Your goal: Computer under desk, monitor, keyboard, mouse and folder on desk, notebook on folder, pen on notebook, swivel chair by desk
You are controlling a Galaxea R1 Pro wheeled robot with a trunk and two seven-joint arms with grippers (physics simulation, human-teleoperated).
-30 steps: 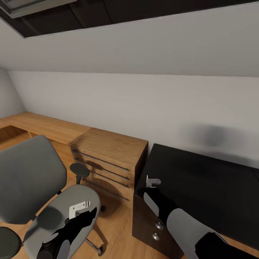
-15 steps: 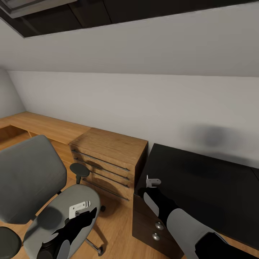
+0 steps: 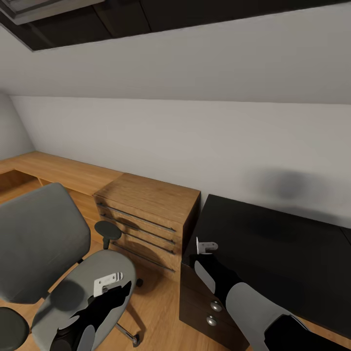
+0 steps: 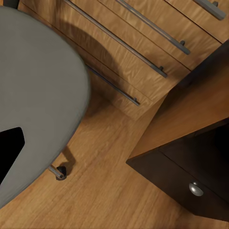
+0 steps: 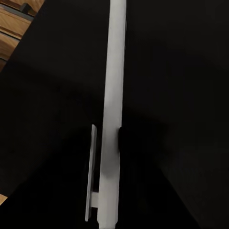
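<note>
**Pen pinched over the desk corner**

I am holding the pen, a thin white stick, clamped between the fingers of my right gripper; in my right wrist view it is running straight out along the fingers over glossy black. That black is the desk, lying directly beneath my right gripper, which is hanging over the desk's near corner. Below that corner, the black drawer unit is showing its round silver knobs.

My left gripper is hovering above the grey seat of the swivel chair; I cannot tell how its fingers are set. Between my two grippers, against the wall, the light-wood cabinet is standing with its long bar handles, just beside the desk.
</note>
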